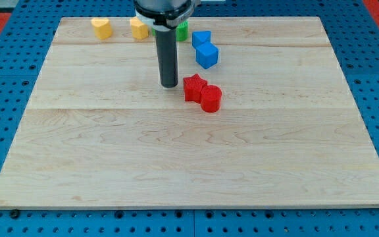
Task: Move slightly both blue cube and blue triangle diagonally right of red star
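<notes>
The red star (pixel 193 87) lies a little above the board's middle, touching a red cylinder (pixel 210 99) at its lower right. The blue cube (pixel 207 55) sits up and to the right of the star. The blue triangle (pixel 201 39) lies just above the cube, touching it. My tip (pixel 169 85) rests on the board just left of the red star, a small gap between them. It is below and to the left of both blue blocks.
A yellow heart-shaped block (pixel 101 27) and another yellow block (pixel 139 29) lie near the board's top edge. A green block (pixel 182 30) shows partly behind the rod. The wooden board (pixel 189 164) sits on a blue pegboard surface.
</notes>
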